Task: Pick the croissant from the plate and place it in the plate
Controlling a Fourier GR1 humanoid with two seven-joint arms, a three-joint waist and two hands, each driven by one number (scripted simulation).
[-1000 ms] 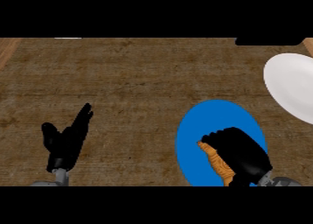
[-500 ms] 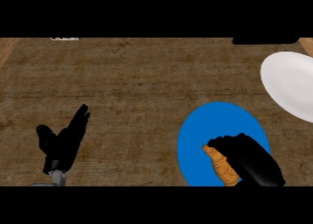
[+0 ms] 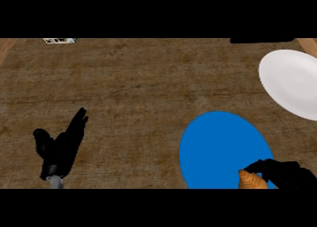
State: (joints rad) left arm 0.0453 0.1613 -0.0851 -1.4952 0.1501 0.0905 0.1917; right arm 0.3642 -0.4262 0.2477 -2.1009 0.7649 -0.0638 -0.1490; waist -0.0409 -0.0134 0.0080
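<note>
Since the wooden desk (image 3: 141, 88) fills nearly the whole frame, it sets the stage: a blue plate (image 3: 220, 142) lies at lower right of centre and a white plate (image 3: 295, 84) sits at the upper right edge, apart from the blue one with bare wood between them. At lower left the left robot hand (image 3: 59, 148) rests open, fingers straight and pointing up the frame, holding nothing. At the bottom right corner the right robot hand (image 3: 288, 175) has its fingers curled round the croissant (image 3: 251, 181), which sits over the lower right rim of the blue plate. Only the croissant's tan end shows, just left of the dark fingers, and the rest is hidden under the robot hand or cut by the frame's lower edge. Whether it is lifted clear of the blue plate cannot be told. The white plate appears to be the goal, so the carry would run up the right side of the frame. With so little of the croissant inside the visible grasp, it could slip out partway and land on the desk. A low carry could also knock the white plate's near rim and shift it.
</note>
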